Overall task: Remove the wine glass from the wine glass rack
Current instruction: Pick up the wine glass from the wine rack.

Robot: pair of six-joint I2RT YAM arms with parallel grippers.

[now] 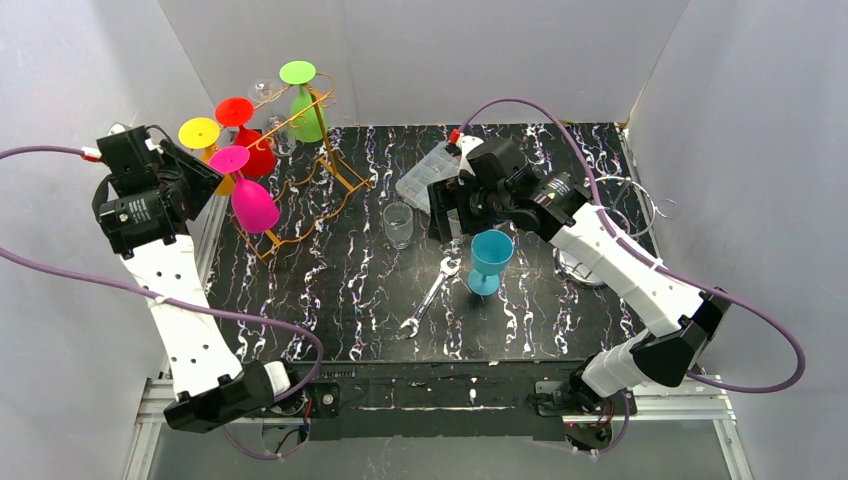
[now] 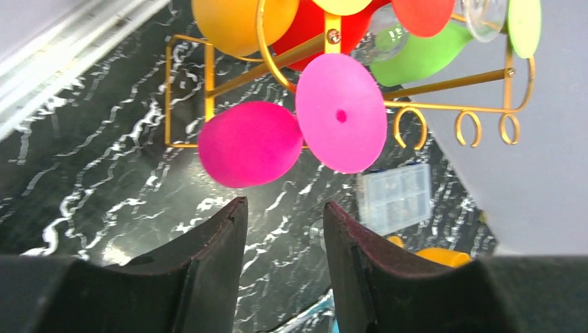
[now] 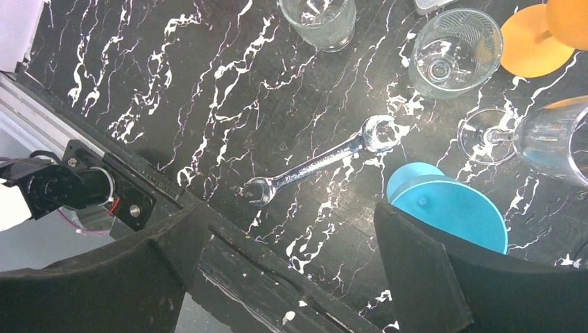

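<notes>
Top: left claw (image 1: 203, 172) is up at the rack (image 1: 340, 175), next to the pink glass (image 1: 255, 205) hung there by its foot, so this looks like the reach-to-grasp step; right claw (image 1: 452, 212) is spread wide, released, above the bench (image 1: 330, 300) near a teal glass (image 1: 490, 255). 
Left wrist: shows what top hides, jaws half-parted with nothing between, pink glass just ahead and apart; next move likely needs the stem centred in that gap. 
Right wrist: only here the jaws read clearly bare, wrench (image 3: 319, 161) lying between them on the bench.
</notes>
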